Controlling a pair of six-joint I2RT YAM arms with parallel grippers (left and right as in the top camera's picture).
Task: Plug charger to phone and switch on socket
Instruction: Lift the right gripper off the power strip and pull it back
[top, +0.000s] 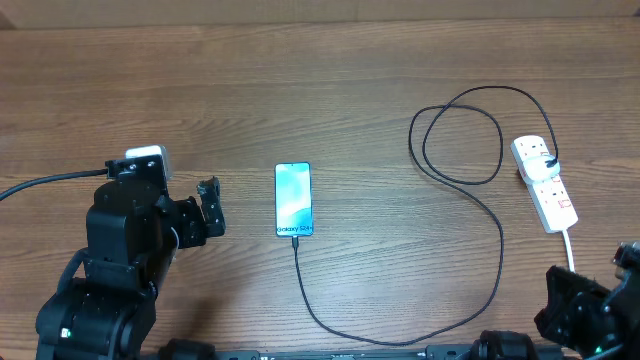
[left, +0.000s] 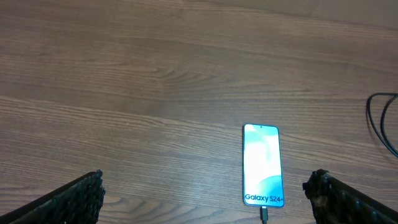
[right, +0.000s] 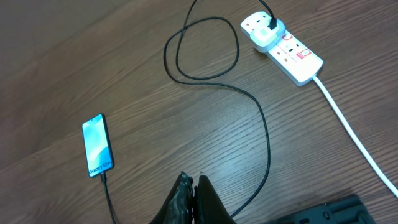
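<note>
The phone (top: 293, 199) lies flat mid-table with its light blue screen lit; it also shows in the left wrist view (left: 263, 164) and the right wrist view (right: 97, 145). The black charger cable (top: 500, 240) has its connector tip in the phone's near end, runs round in a loop, and ends in a plug in the white socket strip (top: 545, 184), also in the right wrist view (right: 283, 48). My left gripper (top: 210, 207) is open and empty, left of the phone (left: 205, 196). My right gripper (right: 193, 183) is shut and empty, near the front right corner.
The strip's thick white cord (right: 354, 140) runs toward the front right edge. The cable loop (right: 202, 50) lies left of the strip. The table is bare brown wood (top: 200, 90).
</note>
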